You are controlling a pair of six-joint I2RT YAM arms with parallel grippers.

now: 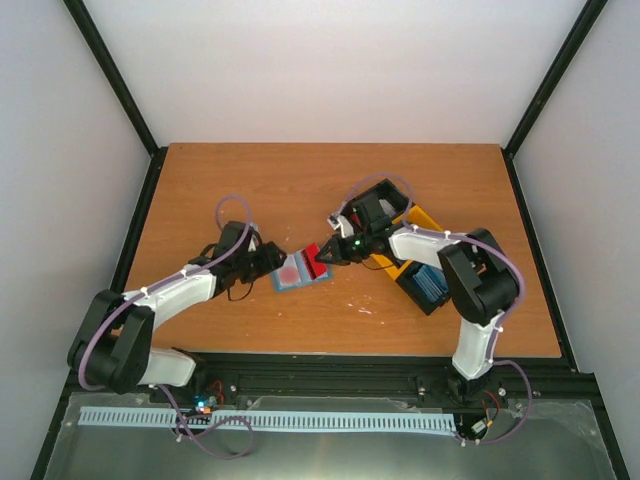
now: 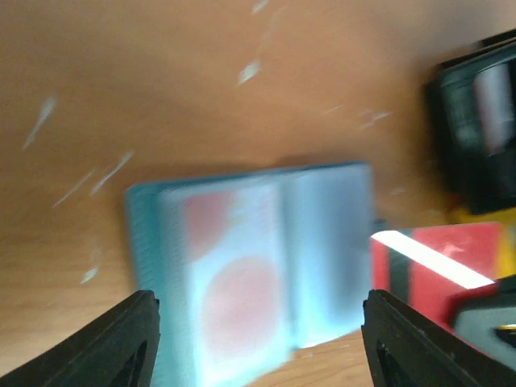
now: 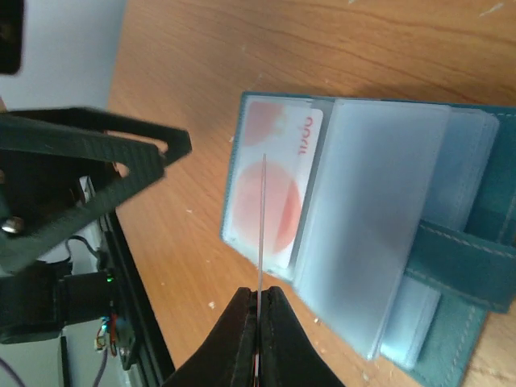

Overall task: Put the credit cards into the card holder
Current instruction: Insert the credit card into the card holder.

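Obs: right gripper (image 3: 260,302) pinches red credit card (image 3: 263,226) edge-on over open card holder (image 3: 379,218); left gripper (image 2: 262,322) spread wide, empty; best flatten card, aim for a free pocket, steady holder.

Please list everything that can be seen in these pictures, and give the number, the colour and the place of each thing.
flat folding card holder: one, blue-grey, lying open on the table between the two grippers.
thin plastic credit card: one, bright red, at the holder's right edge, pinched by the right gripper.
pale card: one, whitish with red round marks, inside a clear pocket of the holder.
compartment tray: one, black and yellow, on the right part of the table, partly under the right arm.
blue cards: a stack, number unclear, in the tray's near compartment.
wooden table: one, brown.
left gripper: open, at the holder's left side, holding nothing.
right gripper: shut on the red card.
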